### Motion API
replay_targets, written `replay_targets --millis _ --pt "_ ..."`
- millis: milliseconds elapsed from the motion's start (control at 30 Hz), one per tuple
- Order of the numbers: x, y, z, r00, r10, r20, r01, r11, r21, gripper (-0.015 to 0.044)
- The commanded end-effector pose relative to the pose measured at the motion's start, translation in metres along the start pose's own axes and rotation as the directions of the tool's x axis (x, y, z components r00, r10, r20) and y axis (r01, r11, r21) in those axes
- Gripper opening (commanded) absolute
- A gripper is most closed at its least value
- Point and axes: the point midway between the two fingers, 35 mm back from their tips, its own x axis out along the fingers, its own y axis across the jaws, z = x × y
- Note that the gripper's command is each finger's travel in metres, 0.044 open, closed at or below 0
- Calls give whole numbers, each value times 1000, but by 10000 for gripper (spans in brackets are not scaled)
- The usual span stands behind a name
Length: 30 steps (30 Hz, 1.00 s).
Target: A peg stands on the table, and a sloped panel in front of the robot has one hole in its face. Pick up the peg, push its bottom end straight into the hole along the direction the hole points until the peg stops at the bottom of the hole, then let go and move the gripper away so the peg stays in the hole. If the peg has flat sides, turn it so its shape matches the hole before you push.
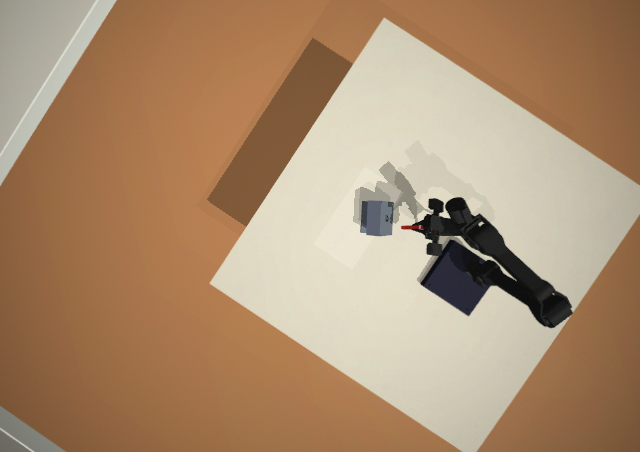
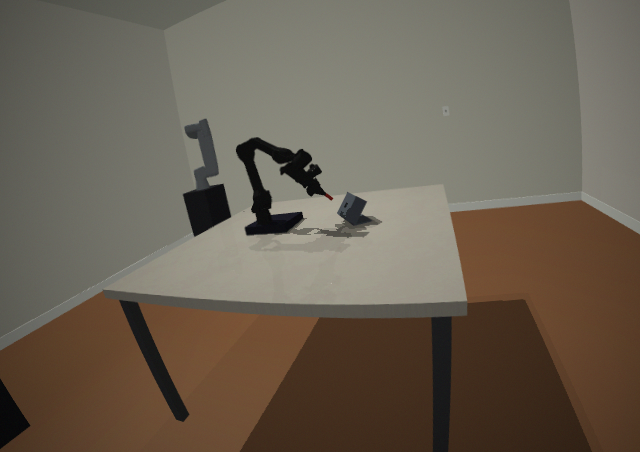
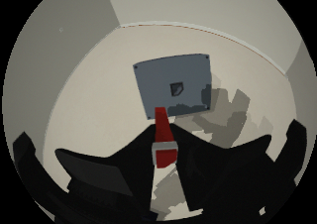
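The red peg has a pale band near its gripped end. My gripper is shut on it. The peg is tilted, its free end pointing forward and down at the panel, in the air a short gap away from it. The blue-grey sloped panel faces the arm. Its single dark hole has flat sides and one slanted corner. In the wrist view the hole is above and slightly right of the peg's free end. The peg's exact cross-section is hard to tell.
The arm's dark base plate sits on the pale table behind the gripper. Shadows of the arm fall beside the panel and on its lower part. A grey robot arm on a black pedestal stands beyond the table.
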Motion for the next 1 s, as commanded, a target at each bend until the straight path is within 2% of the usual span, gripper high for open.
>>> replay_targets --millis 0,567,967 --pt "-4 -3 0 1000 -5 30 6 1000 -26 0" --pt "-16 -14 -6 993 -33 113 43 995 -90 0" --pt "-5 -18 -4 991 -42 130 55 993 -106 0"
